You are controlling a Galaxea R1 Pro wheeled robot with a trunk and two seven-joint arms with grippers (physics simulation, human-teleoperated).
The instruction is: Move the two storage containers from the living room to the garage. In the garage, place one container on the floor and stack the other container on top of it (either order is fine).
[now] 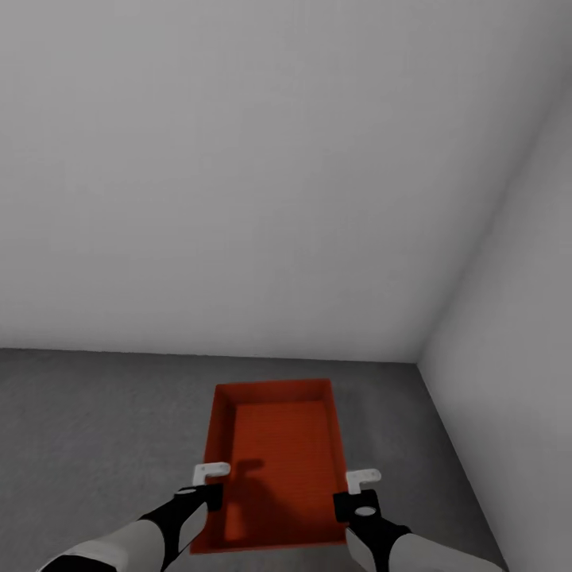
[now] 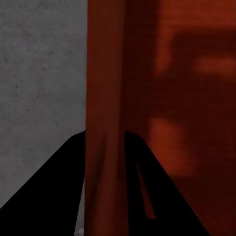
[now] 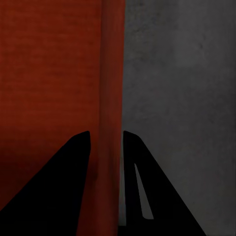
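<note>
above grey floor (image 1: 95,413), unlabelled orange-red container (image 1: 278,445)

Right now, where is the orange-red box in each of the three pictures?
Head view: the storage container is at the bottom middle, between the left gripper and the right gripper.
Left wrist view: its wall runs between the black fingers.
Right wrist view: its wall runs between the fingers.
Shared landmark: the dark grey floor beside it.
</note>
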